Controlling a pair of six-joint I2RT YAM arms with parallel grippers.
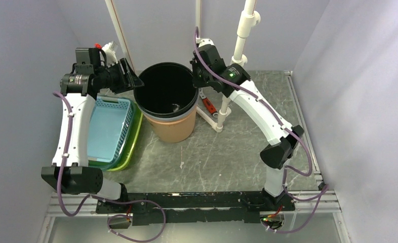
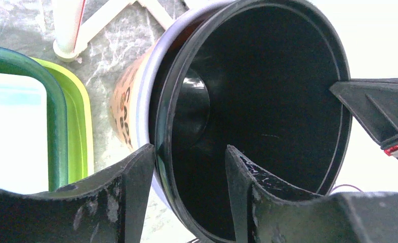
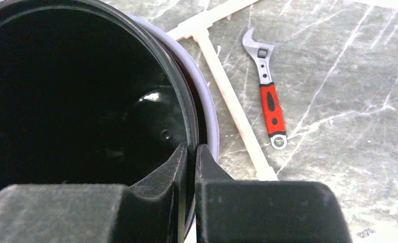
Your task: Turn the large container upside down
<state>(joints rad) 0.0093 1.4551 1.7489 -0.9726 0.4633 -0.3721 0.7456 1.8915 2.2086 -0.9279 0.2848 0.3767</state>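
Observation:
The large container (image 1: 167, 93) stands upright at the back middle of the table, black inside with a tan outer wall and a pale band under the rim. My left gripper (image 1: 134, 81) is at its left rim. In the left wrist view the container (image 2: 268, 101) fills the middle of the frame. The left gripper (image 2: 189, 149) straddles the rim, open, one finger outside against the rim and the other inside, apart from the wall. My right gripper (image 1: 196, 76) is at the right rim. In the right wrist view this gripper (image 3: 192, 147) is shut on the thin rim of the container (image 3: 75, 91).
A blue basket (image 1: 108, 126) sits in a green tray (image 1: 131, 147) just left of the container. A white pipe frame (image 1: 227, 101) and a red-handled wrench (image 3: 269, 104) lie to its right. Walls close in on the left, back and right.

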